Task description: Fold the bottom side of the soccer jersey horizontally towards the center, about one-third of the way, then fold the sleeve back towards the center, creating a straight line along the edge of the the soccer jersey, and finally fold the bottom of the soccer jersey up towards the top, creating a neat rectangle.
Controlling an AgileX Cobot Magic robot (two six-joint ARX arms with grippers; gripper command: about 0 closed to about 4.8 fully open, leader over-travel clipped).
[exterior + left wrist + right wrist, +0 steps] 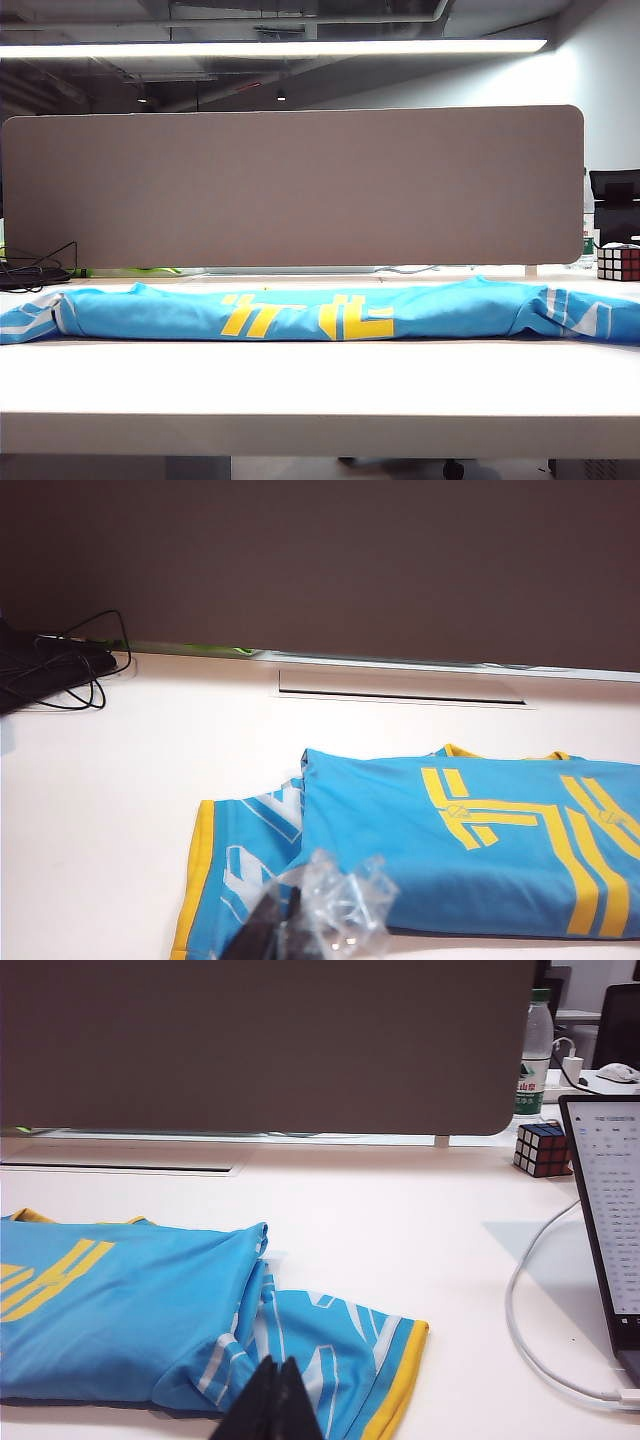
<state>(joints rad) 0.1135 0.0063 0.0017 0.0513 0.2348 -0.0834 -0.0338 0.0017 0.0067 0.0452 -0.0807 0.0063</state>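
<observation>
The soccer jersey [300,312] lies flat on the white table [300,390], folded into a long sky-blue band with yellow lettering facing up. Neither gripper shows in the exterior view. In the left wrist view my left gripper [282,898] hovers over the yellow-trimmed sleeve [240,865] at one end of the jersey [480,840]. Its dark fingers are shut, with crinkled clear plastic around one tip. My right gripper [278,1364] hangs shut over the other sleeve [340,1350] of the jersey [120,1300], holding nothing.
A grey divider panel [300,185] stands behind the table. A Rubik's cube [618,262] sits at the far right, near a laptop [610,1210] with a white cable [525,1330] and a bottle [536,1050]. Black cables [35,270] lie at the far left.
</observation>
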